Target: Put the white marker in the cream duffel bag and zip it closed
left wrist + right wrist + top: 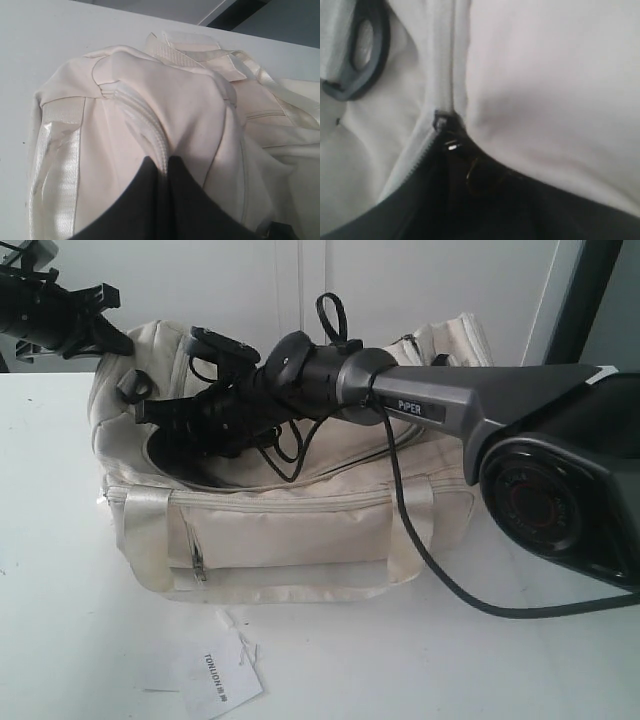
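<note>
One cream duffel bag [300,530], one paper tag [222,680], left arm [40,305], right arm [450,405].

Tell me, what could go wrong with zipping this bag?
The top of the cream duffel bag gapes open, and loose fabric bunches by the zipper slider, so it might snag. The right arm's black cable drapes over the bag and could catch. The white marker isn't visible, so it may not be inside.
</note>
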Controlling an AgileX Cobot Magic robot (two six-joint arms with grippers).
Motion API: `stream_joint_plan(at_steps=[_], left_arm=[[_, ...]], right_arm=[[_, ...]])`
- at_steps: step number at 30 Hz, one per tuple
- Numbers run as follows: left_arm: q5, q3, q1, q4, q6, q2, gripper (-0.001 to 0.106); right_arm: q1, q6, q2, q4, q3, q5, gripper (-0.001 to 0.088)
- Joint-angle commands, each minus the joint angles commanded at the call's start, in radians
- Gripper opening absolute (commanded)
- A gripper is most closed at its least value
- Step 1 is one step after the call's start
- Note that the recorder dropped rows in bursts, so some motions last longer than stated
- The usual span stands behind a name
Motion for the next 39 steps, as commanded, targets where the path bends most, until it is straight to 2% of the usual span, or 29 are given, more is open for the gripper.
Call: stream_joint_plan(at_steps=[1,2,4,6,10,12,22,39], left_arm=[[0.000,0.000,0.000,0.000,0.000,0.000,0.000],[0.000,0.000,0.000,0.000,0.000,0.000,0.000],[0.002,0.000,0.000,0.000,0.000,0.000,0.000],[0.004,0.000,0.000,0.000,0.000,0.000,0.000],[0.004,0.000,0.000,0.000,0.000,0.000,0.000],[0.008,0.000,0.000,0.000,0.000,0.000,0.000],[0.006,0.000,0.000,0.000,0.002,0.000,0.000],[-0.009,0.000,0.000,0.000,0.002,0.000,0.000]], right_arm=[[0.000,-0.001,0.000,0.000,0.000,-0.003,0.0417],[0.000,-0.001,0.000,0.000,0.000,0.002,0.0303],[0.000,-0.001,0.000,-0.010,0.000,0.006,0.0000],[-0.003,-0.001,-0.015,-0.022,0.000,0.039,0.0000],[-0.016,-0.001,-0.068,-0.132,0.000,0.197,0.0000],[-0.033,-0.013,-0.100,-0.137,0.000,0.250,0.0000],[-0.055,-0.081,-0.171,-0.136,0.000,0.356,0.0000],[-0.052,-0.125,-0.178,-0.131,0.000,0.496,0.0000]])
